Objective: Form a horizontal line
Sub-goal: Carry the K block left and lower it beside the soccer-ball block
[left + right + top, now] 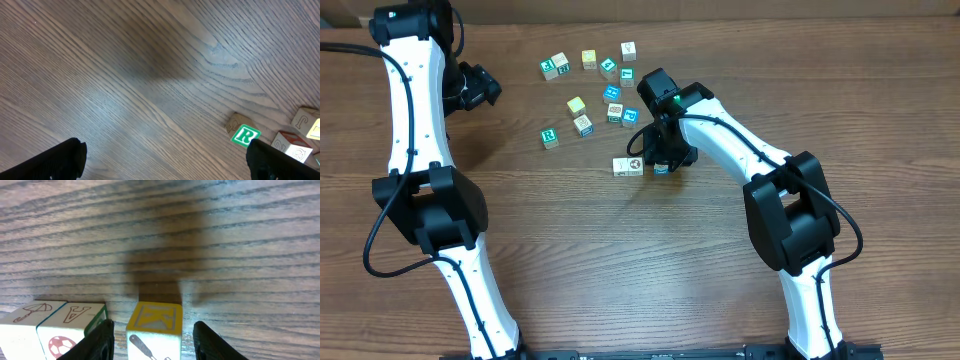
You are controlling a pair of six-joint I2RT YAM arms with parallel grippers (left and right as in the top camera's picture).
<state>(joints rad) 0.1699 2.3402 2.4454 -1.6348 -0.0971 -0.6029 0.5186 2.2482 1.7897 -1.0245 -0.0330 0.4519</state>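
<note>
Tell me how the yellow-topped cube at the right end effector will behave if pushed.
The yellow-topped cube looks rigid and flat-faced, so it should slide, not roll. Small, probably light: an off-centre push may twist it away from the row.

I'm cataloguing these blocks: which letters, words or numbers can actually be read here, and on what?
"R": on the green-faced cube, left wrist view.
"K": on the yellow-framed cube, right wrist view.
"A": on the green-edged cube beside it.
The scattered cubes in the overhead view: most markings too small to read.
</note>
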